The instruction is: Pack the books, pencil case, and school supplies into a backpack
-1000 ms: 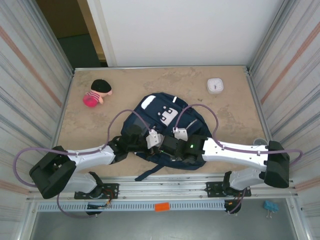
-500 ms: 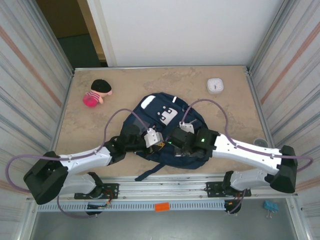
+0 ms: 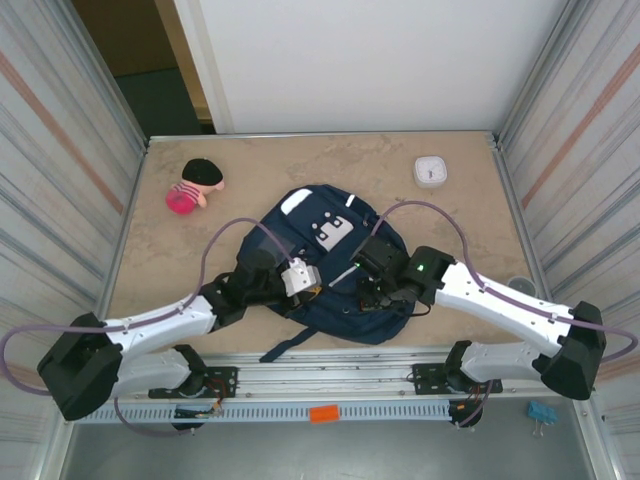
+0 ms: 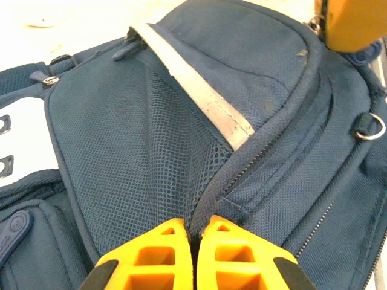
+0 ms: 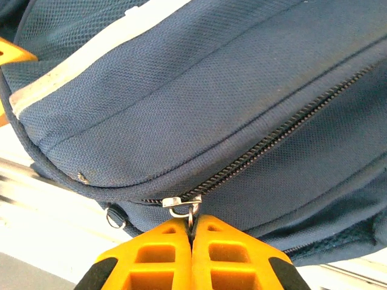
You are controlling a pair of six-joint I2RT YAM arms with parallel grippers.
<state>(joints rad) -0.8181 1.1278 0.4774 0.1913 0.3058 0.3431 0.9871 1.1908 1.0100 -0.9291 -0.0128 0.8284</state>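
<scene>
The navy backpack point(image 3: 330, 235) with white trim lies flat mid-table, its dark straps trailing toward the near rail. My left gripper point(image 4: 193, 225) is shut on a ridge of the bag's fabric seam point(image 4: 213, 193) beside a mesh panel. My right gripper point(image 5: 192, 222) is shut on the metal zipper pull point(image 5: 192, 208) at the end of a closed zipper point(image 5: 272, 142). From above, both grippers meet at the bag's near half, left gripper point(image 3: 320, 288) and right gripper point(image 3: 362, 293). Books, pencil case and school supplies are out of view.
A pink toy with a black cap point(image 3: 195, 186) lies at the far left. A white square device point(image 3: 430, 170) sits at the far right. Metal walls close in both sides, and a rail point(image 3: 330, 375) runs along the near edge.
My right gripper has closed on the zipper pull and has moved slightly to the right. The left arm has drawn back slightly, and the bag lies about where it was.
</scene>
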